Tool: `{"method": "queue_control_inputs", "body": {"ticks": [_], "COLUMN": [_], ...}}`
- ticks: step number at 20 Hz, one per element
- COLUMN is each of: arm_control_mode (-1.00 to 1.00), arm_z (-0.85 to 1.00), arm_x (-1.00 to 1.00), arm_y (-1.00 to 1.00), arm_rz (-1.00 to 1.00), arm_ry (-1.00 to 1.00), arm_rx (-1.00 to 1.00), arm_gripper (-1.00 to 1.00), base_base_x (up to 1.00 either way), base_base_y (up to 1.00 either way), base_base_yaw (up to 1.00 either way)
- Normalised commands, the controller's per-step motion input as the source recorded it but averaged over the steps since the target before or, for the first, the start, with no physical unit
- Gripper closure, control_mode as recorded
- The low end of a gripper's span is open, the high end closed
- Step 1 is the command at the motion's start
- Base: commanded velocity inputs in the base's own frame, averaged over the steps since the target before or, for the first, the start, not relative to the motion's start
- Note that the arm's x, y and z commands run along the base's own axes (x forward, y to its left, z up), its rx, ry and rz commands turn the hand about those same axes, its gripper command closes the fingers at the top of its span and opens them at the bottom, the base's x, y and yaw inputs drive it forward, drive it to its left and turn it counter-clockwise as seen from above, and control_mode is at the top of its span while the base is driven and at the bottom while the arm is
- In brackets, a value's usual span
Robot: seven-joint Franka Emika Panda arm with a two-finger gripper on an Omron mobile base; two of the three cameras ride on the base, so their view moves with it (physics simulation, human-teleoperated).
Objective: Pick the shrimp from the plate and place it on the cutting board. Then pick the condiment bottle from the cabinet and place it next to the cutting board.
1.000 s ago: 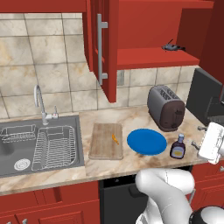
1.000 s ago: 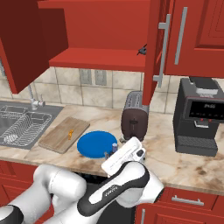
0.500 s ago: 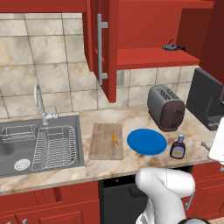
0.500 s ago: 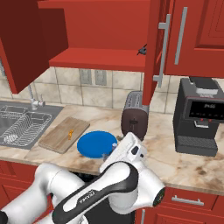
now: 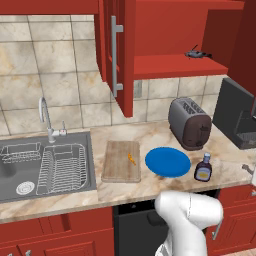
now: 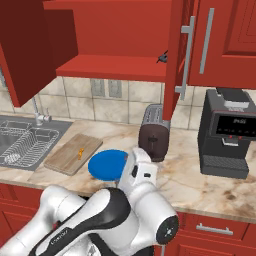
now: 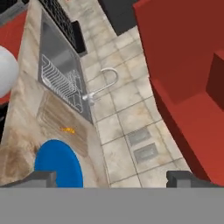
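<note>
The orange shrimp (image 5: 131, 159) lies on the wooden cutting board (image 5: 120, 162), also seen as a speck (image 7: 68, 129) in the hand view. Right of the board sits the bare blue plate (image 5: 168, 162). The dark condiment bottle (image 5: 203, 169) stands upright on the counter just right of the plate. The red cabinet (image 5: 175, 65) hangs open above, its door (image 5: 116, 55) swung out. My gripper (image 7: 111, 180) is open and holds nothing, high over the counter's right part, looking sideways toward the sink and tiled wall. In the right base view my arm hides the bottle.
A toaster (image 5: 190, 122) stands behind the plate, and a black coffee machine (image 5: 240, 117) at the far right. The sink with its dish rack (image 5: 62, 167) and faucet (image 5: 47, 117) lies left of the board. A small dark object (image 5: 197, 52) rests on the cabinet shelf.
My hand has drifted right, nearly out of the left base view, and the arm has folded up closer to the cameras. The jaws stayed open. Nothing on the counter moved.
</note>
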Motion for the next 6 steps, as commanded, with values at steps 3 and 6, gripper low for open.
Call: {"method": "queue_control_inputs", "body": {"ticks": [3, 6], "arm_control_mode": [-1.00, -1.00], "arm_z": [0.29, 0.31], "arm_x": [-0.52, -0.48], "arm_y": [0.00, 0.00], "arm_rz": [-0.08, -0.08], "arm_ry": [-0.16, -0.18], "arm_rx": [-0.42, -0.44], "arm_gripper": [-1.00, -1.00], "base_base_x": [0.00, 0.00], "base_base_y": [0.00, 0.00], "base_base_yaw": [0.00, 0.00]}}
